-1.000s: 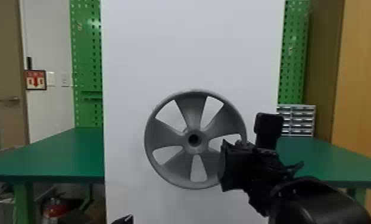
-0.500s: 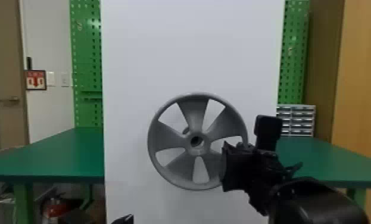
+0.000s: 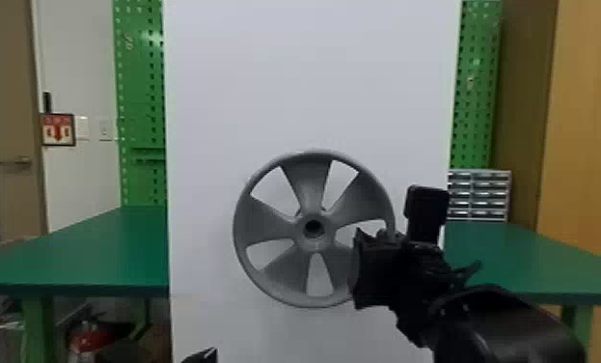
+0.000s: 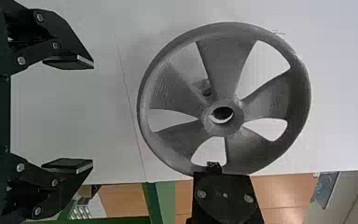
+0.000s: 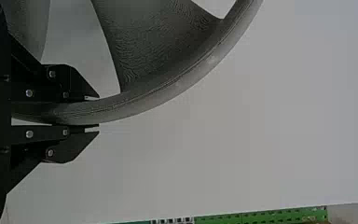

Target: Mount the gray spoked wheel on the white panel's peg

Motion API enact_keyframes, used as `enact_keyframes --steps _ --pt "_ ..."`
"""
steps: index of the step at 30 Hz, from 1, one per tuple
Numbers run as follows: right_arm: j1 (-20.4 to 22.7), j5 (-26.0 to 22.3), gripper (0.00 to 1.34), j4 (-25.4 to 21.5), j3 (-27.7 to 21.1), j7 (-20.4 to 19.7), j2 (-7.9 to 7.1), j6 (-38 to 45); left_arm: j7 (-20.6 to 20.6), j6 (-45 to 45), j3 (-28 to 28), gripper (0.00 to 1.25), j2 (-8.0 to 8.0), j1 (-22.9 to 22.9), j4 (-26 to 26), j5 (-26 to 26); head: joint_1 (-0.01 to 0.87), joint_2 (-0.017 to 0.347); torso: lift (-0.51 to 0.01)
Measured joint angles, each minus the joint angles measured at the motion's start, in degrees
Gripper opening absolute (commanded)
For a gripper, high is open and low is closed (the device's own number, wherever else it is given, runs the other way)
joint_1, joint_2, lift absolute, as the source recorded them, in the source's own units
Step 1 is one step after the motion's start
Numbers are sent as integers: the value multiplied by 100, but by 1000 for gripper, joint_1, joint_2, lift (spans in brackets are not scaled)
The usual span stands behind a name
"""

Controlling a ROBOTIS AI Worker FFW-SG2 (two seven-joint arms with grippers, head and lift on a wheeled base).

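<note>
Below the center of the head view, the gray spoked wheel (image 3: 308, 183) stands before the white panel (image 3: 313, 72), probably light and stiff, its rim (image 5: 182, 85) pinched by the right gripper (image 5: 93, 113), a sensible hold that leaves the hub (image 3: 312, 244) clear, while the left gripper (image 4: 92, 114) gapes wide.

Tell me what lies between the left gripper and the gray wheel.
Bare white panel, crossed by a thin line, in the left wrist view.

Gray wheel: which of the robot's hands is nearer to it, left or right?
Right. The right hand is closed on the right side of the wheel; the left hand is open and apart from it, lower left.
</note>
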Motion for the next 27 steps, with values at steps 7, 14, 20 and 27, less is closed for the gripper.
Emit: enact_keyframes --steps 7,14,20,27 --pt "-27 -7 226 -43 35 -2 34 -1 0 0 6 750 0 11 0 0 123 -8 -401" --pt "-67 10 226 -23 13 -1 36 -1 0 0 -1 750 0 9 0 0 123 -8 -401" --pt "-67 23 226 6 -31 -2 12 -1 0 0 0 750 0 10 0 0 123 -8 -401" --pt "-60 0 226 106 -67 0 9 -47 0 0 6 750 0 16 0 0 123 -8 -401"
